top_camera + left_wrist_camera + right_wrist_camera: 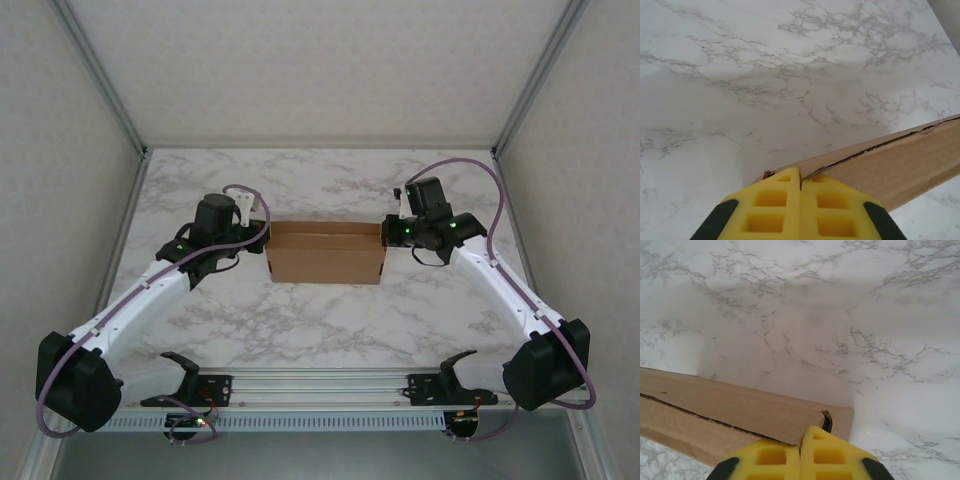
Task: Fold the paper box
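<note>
Top external view: the paper box (325, 255) sits in the middle of the marbled tabletop (320, 330), a little toward the far side. It is a brown cardboard shape lying left to right, partly folded, with a long near wall upright and a darker hollow behind it.

The left gripper (264, 236) meets the box at its far-left corner and the right gripper (388, 232) meets it at its far-right corner, so the box lies between the two. Each white arm reaches in from its own side of the near edge, the left arm (140, 300) from the left and the right arm (510, 290) from the right.

In the left wrist view, the yellow fingers (772, 200) of the left gripper (800, 176) are pressed together. The cardboard's top edge (900, 167) runs from the right straight into the seam between them. A thin dark gap shows between two cardboard layers along that edge.

In the right wrist view, the right gripper (801, 436) is closed the same way on the other end of the box (730, 407), just beside a small dark slot (827, 421) near the corner.

Both grippers appear to pinch a thin cardboard wall, though the fingers hide how much of it lies between them. Bare marble lies beyond the box in both wrist views.
</note>
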Robot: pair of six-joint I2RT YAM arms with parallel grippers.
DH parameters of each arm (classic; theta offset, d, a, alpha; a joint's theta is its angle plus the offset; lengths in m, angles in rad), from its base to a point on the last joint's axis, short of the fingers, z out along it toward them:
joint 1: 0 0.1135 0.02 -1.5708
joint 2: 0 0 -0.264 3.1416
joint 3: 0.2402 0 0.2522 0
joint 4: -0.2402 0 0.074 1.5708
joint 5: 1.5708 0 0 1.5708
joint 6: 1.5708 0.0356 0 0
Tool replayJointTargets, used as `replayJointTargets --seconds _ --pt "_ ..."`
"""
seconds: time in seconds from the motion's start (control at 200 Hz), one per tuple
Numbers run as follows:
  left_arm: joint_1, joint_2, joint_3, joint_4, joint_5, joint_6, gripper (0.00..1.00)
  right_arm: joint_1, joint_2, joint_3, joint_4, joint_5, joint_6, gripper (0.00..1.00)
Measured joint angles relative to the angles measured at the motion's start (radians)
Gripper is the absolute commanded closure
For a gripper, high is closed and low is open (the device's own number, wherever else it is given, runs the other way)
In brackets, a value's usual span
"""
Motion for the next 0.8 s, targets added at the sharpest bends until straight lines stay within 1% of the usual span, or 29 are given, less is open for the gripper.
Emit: replayJointTargets --seconds 0.305,0.651,0.801 --pt "-0.004 0.0 -0.013 0.021 -0.023 -0.011 1.0 0.004 0.0 -0.003 0.006 0.003 -0.009 1.0" --pt "-0.042 -0.037 -0.074 0.092 -0.093 0.019 1.0 0.005 -0.042 -0.071 0.08 0.011 -0.081 1.0" --pt "-0.053 -0.058 -0.097 0.108 -0.105 0.028 1.0 0.006 -0.072 -0.114 0.127 0.015 -0.11 1.0"
